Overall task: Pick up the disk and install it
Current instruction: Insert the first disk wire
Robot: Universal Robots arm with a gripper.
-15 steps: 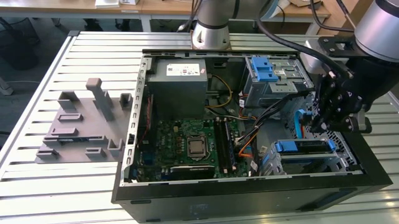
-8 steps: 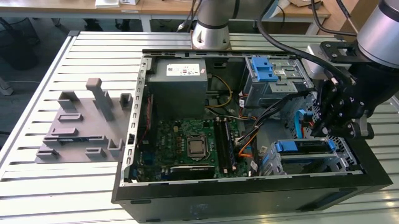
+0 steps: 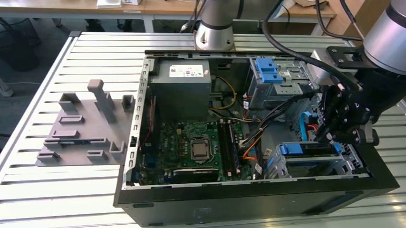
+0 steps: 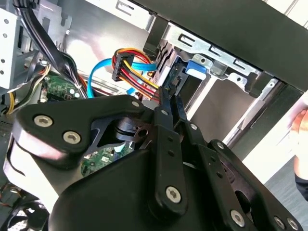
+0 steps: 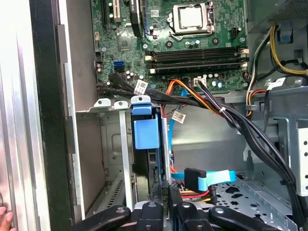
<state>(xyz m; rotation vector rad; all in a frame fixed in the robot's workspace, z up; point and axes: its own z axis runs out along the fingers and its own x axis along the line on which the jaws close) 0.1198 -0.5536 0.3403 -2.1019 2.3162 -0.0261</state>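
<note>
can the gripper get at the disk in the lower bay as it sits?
Probably yes. The gripper hangs right above the disk, which stands on edge in the drive cage. The cables run beside it, not across it.

Beside the green motherboard (image 3: 197, 147), the black gripper (image 3: 336, 135) hangs over a blue-framed disk (image 5: 146, 132), with red, yellow and orange wires (image 5: 202, 98) and a light-blue cable (image 5: 211, 179) nearby.

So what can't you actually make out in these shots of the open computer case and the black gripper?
- Silver hard drive in its blue plastic carrier: the first wrist view gives its blue end; the label sits down inside the grey metal bay.
- Black gripper: its own linkage covers the fingertips, so the grip is unclear.
- Hand: cut off at the first wrist view's edge.
</note>
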